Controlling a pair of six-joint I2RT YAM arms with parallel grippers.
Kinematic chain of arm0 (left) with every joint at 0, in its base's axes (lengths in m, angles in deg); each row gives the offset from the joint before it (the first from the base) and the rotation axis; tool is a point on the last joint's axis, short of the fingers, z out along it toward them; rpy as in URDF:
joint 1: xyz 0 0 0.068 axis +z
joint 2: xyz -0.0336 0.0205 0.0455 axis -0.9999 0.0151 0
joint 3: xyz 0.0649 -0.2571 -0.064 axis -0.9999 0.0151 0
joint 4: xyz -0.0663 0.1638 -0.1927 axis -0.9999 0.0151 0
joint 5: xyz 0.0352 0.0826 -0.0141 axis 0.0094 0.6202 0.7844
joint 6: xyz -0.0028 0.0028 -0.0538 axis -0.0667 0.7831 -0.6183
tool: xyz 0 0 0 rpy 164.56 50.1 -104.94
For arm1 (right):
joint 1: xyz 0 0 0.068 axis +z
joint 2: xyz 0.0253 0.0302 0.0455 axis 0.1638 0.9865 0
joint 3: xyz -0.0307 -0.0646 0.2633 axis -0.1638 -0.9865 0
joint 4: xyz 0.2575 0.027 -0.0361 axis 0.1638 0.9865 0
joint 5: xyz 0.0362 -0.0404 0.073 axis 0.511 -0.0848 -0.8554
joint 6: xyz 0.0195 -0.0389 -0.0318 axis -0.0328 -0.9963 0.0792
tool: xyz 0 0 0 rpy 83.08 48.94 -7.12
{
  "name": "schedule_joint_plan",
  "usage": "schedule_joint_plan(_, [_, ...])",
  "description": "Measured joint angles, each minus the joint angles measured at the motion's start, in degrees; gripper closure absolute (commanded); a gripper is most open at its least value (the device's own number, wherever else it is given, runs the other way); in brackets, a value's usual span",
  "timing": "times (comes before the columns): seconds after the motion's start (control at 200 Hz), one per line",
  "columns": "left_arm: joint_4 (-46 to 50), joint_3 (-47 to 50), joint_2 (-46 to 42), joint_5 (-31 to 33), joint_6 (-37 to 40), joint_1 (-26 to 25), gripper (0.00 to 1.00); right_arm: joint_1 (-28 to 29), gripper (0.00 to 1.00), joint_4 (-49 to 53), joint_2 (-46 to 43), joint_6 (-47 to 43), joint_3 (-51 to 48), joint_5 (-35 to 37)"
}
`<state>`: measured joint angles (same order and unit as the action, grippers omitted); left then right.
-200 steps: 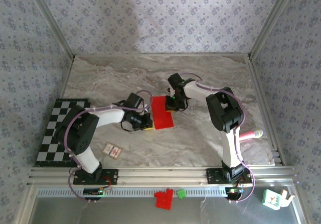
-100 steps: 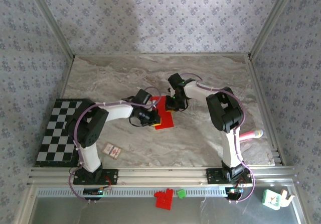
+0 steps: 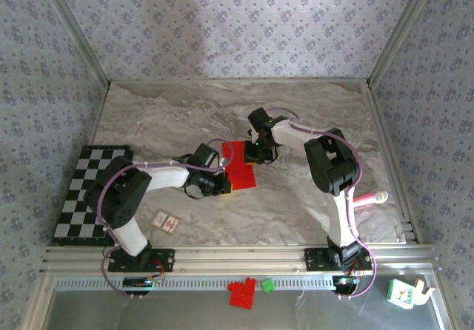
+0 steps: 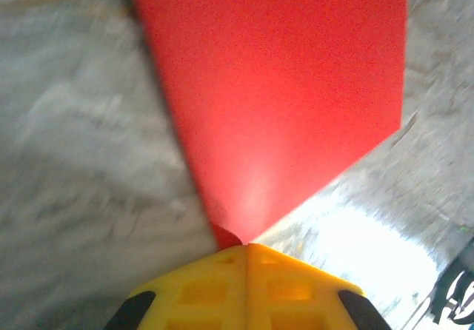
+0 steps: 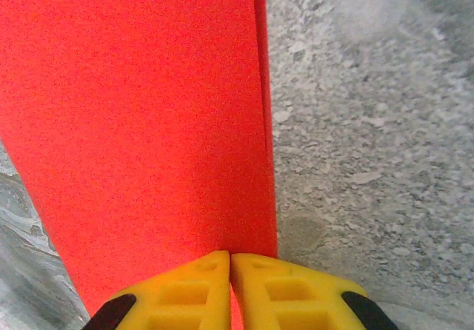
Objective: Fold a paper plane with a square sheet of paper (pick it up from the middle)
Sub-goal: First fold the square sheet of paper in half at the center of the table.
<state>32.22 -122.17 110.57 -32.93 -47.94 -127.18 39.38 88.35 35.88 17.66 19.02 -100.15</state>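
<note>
- Red paper sheet (image 3: 239, 166): count one. It lies flat near the middle of the table (image 3: 318, 108), seen from above as a rectangle longer than it is wide.
- Left claw (image 3: 223, 186): fingers pressed together on the sheet's lower-left corner. In the left wrist view the yellow tips (image 4: 246, 254) meet on a point of the sheet (image 4: 281, 86).
- Right claw (image 3: 252, 155): closed on the sheet's upper-right edge. In the right wrist view the tips (image 5: 229, 262) meet over the paper (image 5: 148, 123), whose straight edge runs up the frame beside bare stone.
- Open room: bare marble above and to the right of the sheet, and below it toward the rail at the bottom of the frame.
- Edges: patterned walls at top and both sides.
- Checkered mat (image 3: 81, 193): one, at the left table edge.
- White card (image 3: 166, 221): one, lower left of the sheet, well apart.
- Pink-handled item (image 3: 369, 198): one, near the right edge.
- On the bottom rail: one red block (image 3: 241, 294) and one green block (image 3: 267, 285).
</note>
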Motion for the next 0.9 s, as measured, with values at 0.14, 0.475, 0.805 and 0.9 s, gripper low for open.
schedule_joint_plan(0.14, [5.2, -0.1, -2.3, 0.7, 0.1, 0.4, 0.89, -0.1, 0.88, 0.0, 0.0, 0.0, 0.0, -0.3])
schedule_joint_plan(0.475, [2.2, -9.8, -2.2, 1.1, -6.9, 6.7, 0.69, -0.3, 0.79, -0.8, -1.4, 3.7, 0.5, -1.5])
schedule_joint_plan(0.805, [-3.1, -15.0, 6.8, -0.1, -12.8, 8.7, 0.77, -1.0, 0.76, -4.4, -3.5, 9.2, 0.4, -3.5])
schedule_joint_plan(0.9, [-3.3, -15.0, 7.1, -0.5, -13.3, 9.1, 0.81, -1.3, 0.77, -5.6, -4.3, 9.7, -0.3, -4.3])
